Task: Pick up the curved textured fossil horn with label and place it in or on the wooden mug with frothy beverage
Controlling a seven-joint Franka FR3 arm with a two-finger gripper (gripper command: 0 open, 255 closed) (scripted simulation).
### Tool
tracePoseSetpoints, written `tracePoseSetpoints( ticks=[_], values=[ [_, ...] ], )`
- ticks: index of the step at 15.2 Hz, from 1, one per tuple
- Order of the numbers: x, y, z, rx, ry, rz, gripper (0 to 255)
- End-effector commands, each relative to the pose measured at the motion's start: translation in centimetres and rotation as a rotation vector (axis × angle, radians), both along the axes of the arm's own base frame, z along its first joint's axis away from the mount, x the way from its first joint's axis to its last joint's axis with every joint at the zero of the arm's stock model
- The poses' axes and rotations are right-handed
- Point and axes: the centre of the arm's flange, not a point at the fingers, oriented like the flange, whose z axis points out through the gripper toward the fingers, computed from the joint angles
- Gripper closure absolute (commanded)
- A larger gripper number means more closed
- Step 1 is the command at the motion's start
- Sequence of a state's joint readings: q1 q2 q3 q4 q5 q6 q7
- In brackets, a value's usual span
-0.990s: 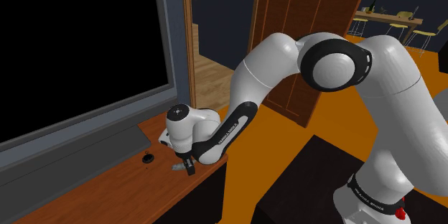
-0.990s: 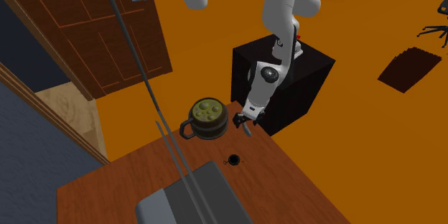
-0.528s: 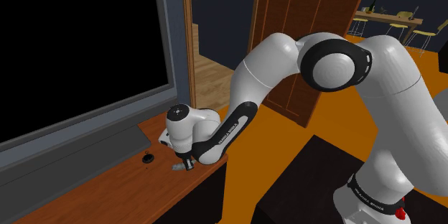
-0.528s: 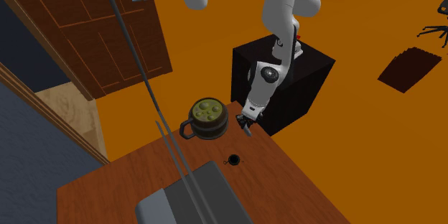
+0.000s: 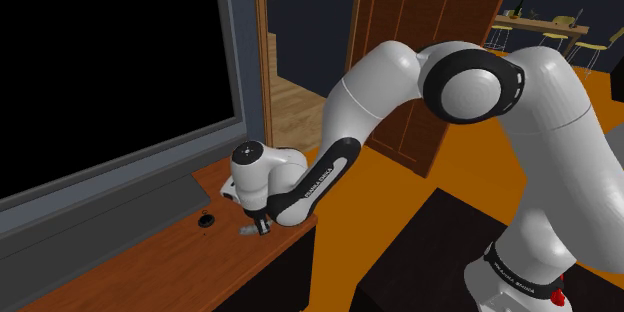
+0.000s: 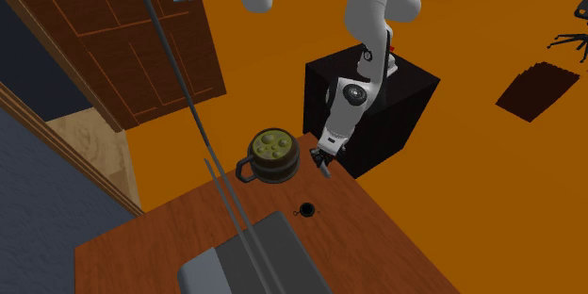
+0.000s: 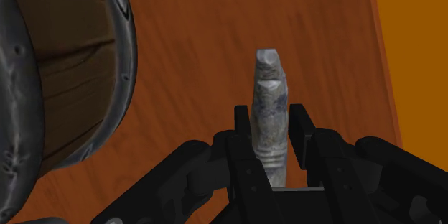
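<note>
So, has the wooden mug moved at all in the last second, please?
No: the wooden mug keeps the same place relative to the small black object.

wrist view: mug (image 7: 64, 79) cut off at frame edge, just part of its wall and rim band in shot. horn (image 7: 269, 108) base buried between fingers (image 7: 241, 131). shoulder view: arm (image 5: 300, 185) covers most of horn.

The fossil horn (image 7: 269, 115) was a slim, mottled grey piece with ridges across its tapering, slightly curved length. It lay low on the brown table (image 7: 215, 50), clasped at its thicker end between the jaws, just beside the wooden mug (image 6: 273, 155). The mug stood upright near the table's edge. It was barrel-shaped, with dark bands, a dark handle and yellow-green froth at its top.
</note>
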State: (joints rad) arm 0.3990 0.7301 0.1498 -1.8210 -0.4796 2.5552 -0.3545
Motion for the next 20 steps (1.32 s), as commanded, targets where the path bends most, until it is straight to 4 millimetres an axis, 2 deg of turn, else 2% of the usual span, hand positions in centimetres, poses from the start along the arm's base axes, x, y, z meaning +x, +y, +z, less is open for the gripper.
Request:
tracePoseSetpoints(
  ticks=[1, 20],
  values=[
    [0.0, 0.0, 1.0, 0.0, 0.0, 0.0, 255],
    [0.0, 0.0, 11.0, 0.0, 0.0, 0.0, 255]
  ],
)
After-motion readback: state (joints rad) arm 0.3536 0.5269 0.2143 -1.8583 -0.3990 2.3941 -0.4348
